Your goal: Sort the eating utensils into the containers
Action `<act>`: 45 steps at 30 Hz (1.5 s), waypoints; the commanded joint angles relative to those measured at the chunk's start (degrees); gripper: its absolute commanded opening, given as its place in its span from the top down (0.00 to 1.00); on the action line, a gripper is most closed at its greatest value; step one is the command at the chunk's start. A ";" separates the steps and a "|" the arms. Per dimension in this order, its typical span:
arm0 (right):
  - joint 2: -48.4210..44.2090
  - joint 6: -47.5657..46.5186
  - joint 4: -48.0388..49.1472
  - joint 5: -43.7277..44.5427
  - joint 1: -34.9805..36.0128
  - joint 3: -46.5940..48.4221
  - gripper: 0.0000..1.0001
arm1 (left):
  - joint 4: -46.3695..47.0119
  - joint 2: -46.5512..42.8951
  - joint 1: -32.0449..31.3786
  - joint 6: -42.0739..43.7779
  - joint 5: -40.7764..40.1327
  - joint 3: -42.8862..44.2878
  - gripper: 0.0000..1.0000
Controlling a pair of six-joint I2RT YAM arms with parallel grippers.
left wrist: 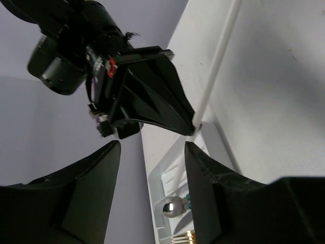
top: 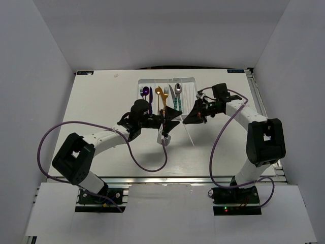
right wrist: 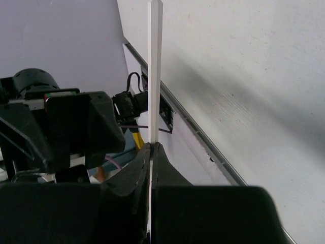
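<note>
The white tray (top: 143, 82) lies at the table's far middle. Its compartments hold a purple fork and spoon (top: 146, 92), a gold fork (top: 159, 93), a silver knife (top: 166, 92), a silver spoon (top: 177, 89) and white chopsticks (top: 189, 94). My right gripper (top: 186, 121) is shut on one white chopstick (top: 190, 136), held just in front of the tray; it also shows in the right wrist view (right wrist: 154, 66), pinched at the fingertips (right wrist: 144, 155). My left gripper (top: 172, 118) is open and empty beside it. In the left wrist view its fingers (left wrist: 202, 173) frame the silver spoon (left wrist: 172, 207).
White walls enclose the table on three sides. Purple cables (top: 147, 165) loop from both arms over the near table. The two grippers are close together in front of the tray; the right gripper (left wrist: 147, 91) fills the left wrist view's upper part.
</note>
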 commanded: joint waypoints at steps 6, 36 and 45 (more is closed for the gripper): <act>1.01 9.09 7.37 -3.85 0.02 0.22 1.00 | 3.19 1.22 -1.11 0.00 5.52 3.04 0.41; 0.22 13.92 16.86 -15.71 4.24 -2.33 1.00 | 3.19 0.61 -1.73 1.41 7.02 0.67 0.73; 0.48 24.97 30.09 -19.40 4.85 -4.70 1.00 | 3.28 -1.76 -1.73 0.72 7.72 -1.44 1.00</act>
